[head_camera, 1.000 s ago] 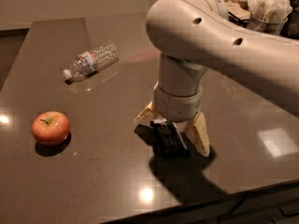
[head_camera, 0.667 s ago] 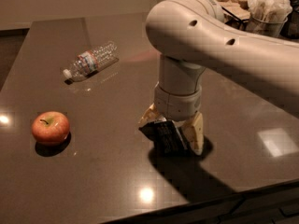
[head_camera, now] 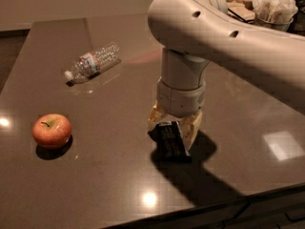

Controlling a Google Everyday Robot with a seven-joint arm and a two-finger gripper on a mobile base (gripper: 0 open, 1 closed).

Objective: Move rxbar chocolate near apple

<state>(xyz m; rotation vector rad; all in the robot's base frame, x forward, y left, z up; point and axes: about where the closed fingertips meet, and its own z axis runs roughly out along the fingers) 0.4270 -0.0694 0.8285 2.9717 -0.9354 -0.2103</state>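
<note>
The rxbar chocolate (head_camera: 169, 140), a flat black glossy bar, sits between the two tan fingers of my gripper (head_camera: 172, 130) near the middle of the dark table. The fingers are still closing around the bar and it is tilted, its lower end close to the table surface. The apple (head_camera: 51, 130), red-orange with a short stem, rests on the table far to the left of the gripper, well apart from the bar. My white arm comes in from the upper right and hides the table behind it.
A clear plastic water bottle (head_camera: 92, 61) lies on its side at the back left. The dark table (head_camera: 109, 185) has its front edge close below the gripper. Paper bags and clutter (head_camera: 274, 6) stand at the back right.
The gripper fingers have drawn in from a wide spread and are closing on the black bar. The arm, apple and bottle have stayed in place.
</note>
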